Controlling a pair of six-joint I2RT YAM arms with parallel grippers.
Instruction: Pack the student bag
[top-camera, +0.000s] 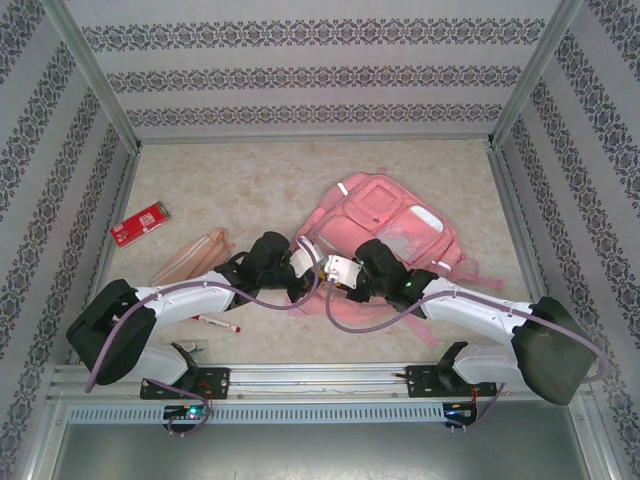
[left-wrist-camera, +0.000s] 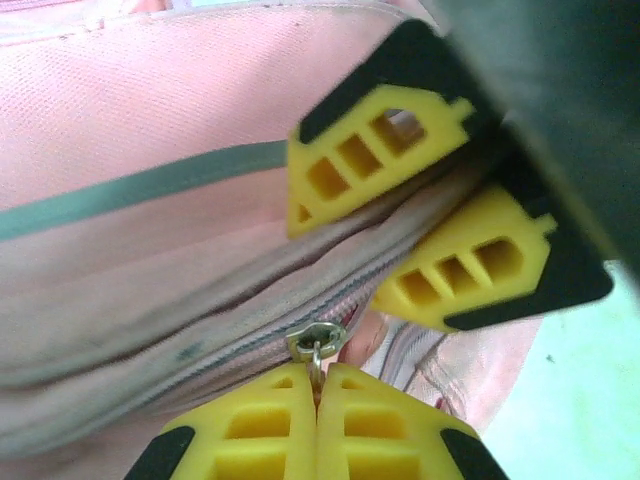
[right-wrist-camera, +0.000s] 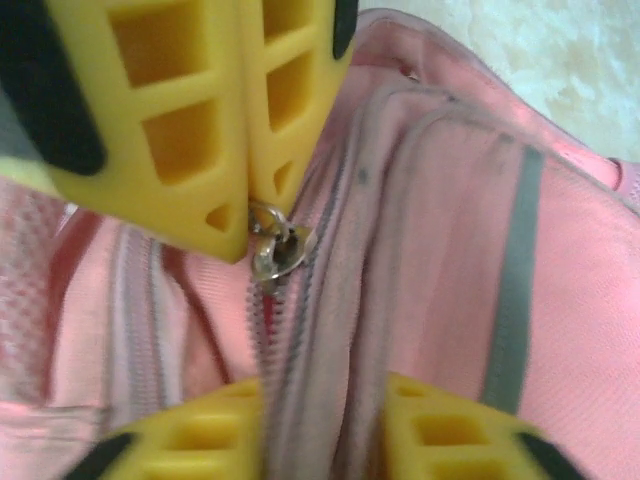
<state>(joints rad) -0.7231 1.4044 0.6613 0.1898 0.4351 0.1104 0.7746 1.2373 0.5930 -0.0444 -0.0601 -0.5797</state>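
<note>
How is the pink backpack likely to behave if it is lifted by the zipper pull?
Probably floppy: the pink backpack lies slumped flat, and its fabric puckers beside the zipper. It likely sags rather than keeps shape. The small metal zipper pull, pinched by the left gripper, might slip free.

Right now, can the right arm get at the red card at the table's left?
Probably not. The red card lies far left, and the left arm stretches across the way to it. The right tool also is closing on the student bag at its zip seam.
</note>
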